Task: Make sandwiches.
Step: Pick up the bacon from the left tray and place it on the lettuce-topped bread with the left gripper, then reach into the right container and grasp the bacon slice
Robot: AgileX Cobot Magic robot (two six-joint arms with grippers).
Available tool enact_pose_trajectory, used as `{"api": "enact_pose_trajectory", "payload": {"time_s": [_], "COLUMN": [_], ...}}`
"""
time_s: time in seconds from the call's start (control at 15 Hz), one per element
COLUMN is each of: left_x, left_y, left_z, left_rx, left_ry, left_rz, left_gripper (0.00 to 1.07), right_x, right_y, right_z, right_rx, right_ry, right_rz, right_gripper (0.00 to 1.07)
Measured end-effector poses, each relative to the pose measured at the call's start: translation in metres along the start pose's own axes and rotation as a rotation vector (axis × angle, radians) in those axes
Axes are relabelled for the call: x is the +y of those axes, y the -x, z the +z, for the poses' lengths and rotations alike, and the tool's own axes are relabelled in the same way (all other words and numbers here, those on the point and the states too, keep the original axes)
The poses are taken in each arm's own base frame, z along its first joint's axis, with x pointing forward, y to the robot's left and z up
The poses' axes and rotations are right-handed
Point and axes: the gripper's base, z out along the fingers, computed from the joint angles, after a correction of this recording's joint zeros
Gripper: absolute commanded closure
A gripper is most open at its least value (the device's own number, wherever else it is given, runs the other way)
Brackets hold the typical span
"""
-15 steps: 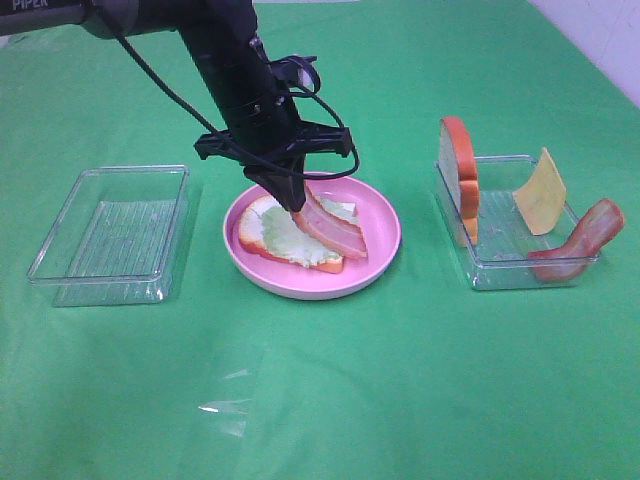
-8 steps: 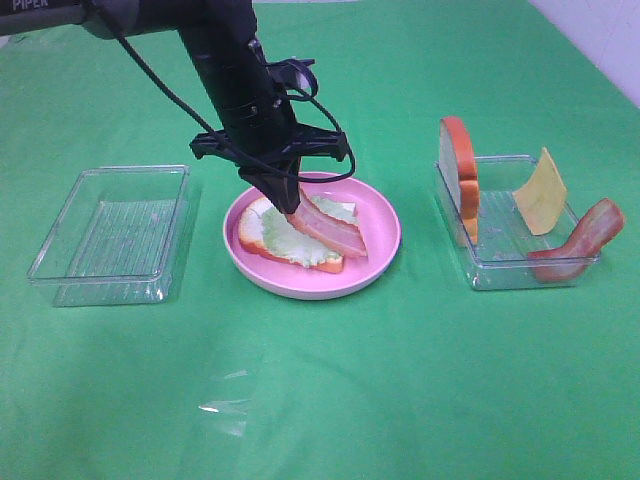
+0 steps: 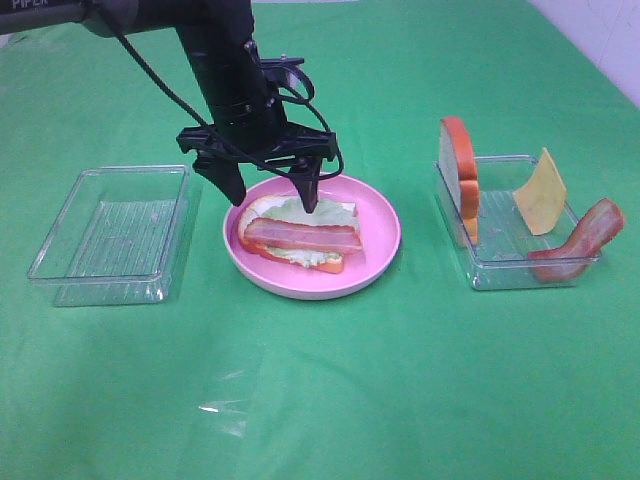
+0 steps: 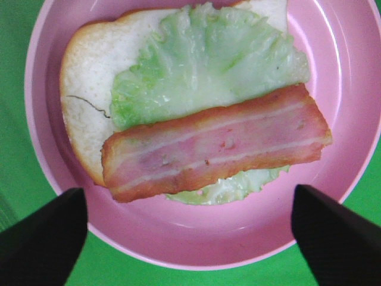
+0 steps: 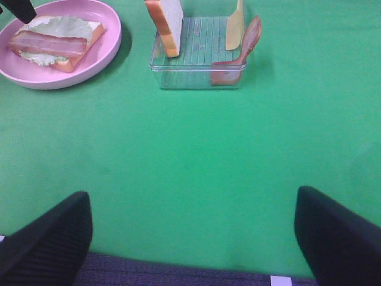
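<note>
A bread slice [image 3: 252, 232] lies on the pink plate [image 3: 380, 245] with a lettuce leaf [image 3: 296, 212] and a bacon strip [image 3: 303, 236] flat on top. My left gripper [image 3: 272, 196] hangs open and empty just above them. The left wrist view shows the bread [image 4: 83, 113], lettuce [image 4: 208, 65] and bacon [image 4: 214, 143] between the open left gripper's [image 4: 190, 238] fingers. A second bread slice [image 3: 460, 180], a cheese square [image 3: 541, 192] and another bacon strip [image 3: 580, 240] lean in the right tray [image 3: 500, 272]. My right gripper [image 5: 190, 238] is open and empty over bare cloth, out of the exterior view.
An empty clear tray [image 3: 115, 230] stands left of the plate. A scrap of clear film [image 3: 225, 405] lies on the green cloth near the front. In the right wrist view the plate [image 5: 89, 65] and the tray [image 5: 196, 77] are far ahead.
My left gripper has opened and let go of the bacon strip. The strip, held tilted before, now lies flat across the lettuce.
</note>
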Motion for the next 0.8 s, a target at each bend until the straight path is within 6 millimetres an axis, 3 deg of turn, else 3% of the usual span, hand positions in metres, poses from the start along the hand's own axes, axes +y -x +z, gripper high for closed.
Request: {"api": "enact_pose_trajectory", "payload": {"time_s": [0.2, 0.4, 0.6, 0.67, 0.8], "left_x": [0.0, -0.002, -0.004, -0.003, 0.003], "left_y": [-0.001, 0.009, 0.014, 0.01, 0.0], "left_z": [-0.002, -0.021, -0.051, -0.083, -0.106], "left_rx": [0.016, -0.042, -0.126, -0.188, -0.21], "left_ry": [0.006, 0.025, 0.057, 0.099, 0.133], "left_rz": [0.003, 0.027, 0.053, 0.077, 0.079], "left_gripper": [0.04, 0.04, 0.04, 0.04, 0.04], "right_x": [0.0, 0.0, 0.0, 0.0, 0.0], "right_y": [0.0, 0.0, 0.0, 0.0, 0.0], "right_z": [0.0, 0.0, 0.0, 0.0, 0.0], "right_rx": [0.0, 0.0, 0.0, 0.0, 0.0], "right_ry": [0.0, 0.0, 0.0, 0.0, 0.0], "right_rz": [0.0, 0.0, 0.0, 0.0, 0.0], "right_gripper": [0.18, 0.18, 0.18, 0.18, 0.18]}}
